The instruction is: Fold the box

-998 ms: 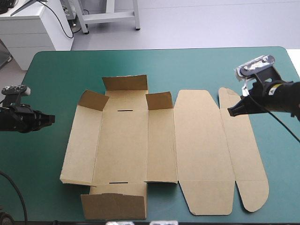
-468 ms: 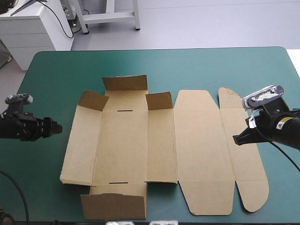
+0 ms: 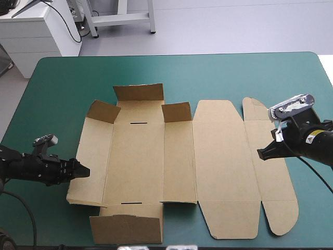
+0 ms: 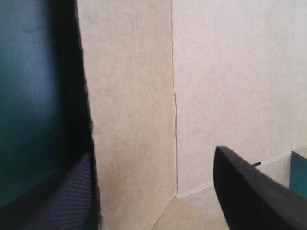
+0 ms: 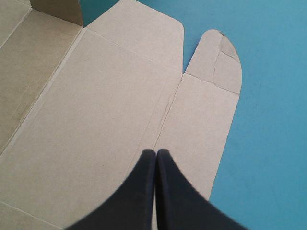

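box (image 3: 171, 161) long axis runs left-right; left gripper (image 3: 85, 170) wide, right gripper (image 3: 259, 155) pinched closed.

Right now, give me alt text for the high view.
A brown box lies unfolded and mostly flat on a teal-green table, with a few small flaps standing up on its left part. The left end effector, open, is at the box's left edge near the front corner; the right end effector, shut, points at its rightmost panel.

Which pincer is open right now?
The left pincer: its fingers stand apart at the box's left edge. The right pincer is shut in one pointed arch.
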`<state>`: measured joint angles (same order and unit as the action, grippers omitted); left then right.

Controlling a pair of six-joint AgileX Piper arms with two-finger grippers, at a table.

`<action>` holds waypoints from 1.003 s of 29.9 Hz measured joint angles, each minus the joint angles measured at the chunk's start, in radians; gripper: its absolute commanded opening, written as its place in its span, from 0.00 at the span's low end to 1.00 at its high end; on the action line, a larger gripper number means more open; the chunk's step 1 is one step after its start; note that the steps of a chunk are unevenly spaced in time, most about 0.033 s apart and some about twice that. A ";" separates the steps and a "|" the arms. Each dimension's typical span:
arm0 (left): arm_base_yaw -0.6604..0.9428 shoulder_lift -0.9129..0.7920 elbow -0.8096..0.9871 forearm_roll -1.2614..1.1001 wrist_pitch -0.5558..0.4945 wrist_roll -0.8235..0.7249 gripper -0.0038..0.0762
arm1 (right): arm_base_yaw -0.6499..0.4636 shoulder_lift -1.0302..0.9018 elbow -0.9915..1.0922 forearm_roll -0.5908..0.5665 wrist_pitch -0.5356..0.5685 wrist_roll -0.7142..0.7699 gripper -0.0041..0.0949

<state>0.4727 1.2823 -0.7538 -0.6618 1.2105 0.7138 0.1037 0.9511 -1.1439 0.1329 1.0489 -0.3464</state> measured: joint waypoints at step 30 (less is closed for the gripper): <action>-0.107 0.133 0.012 -0.026 -0.014 0.002 0.37 | 0.000 0.000 0.000 0.002 0.000 0.000 0.02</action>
<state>0.3654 1.4148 -0.7414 -0.6882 1.1966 0.7163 0.1037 0.9511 -1.1439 0.1348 1.0489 -0.3464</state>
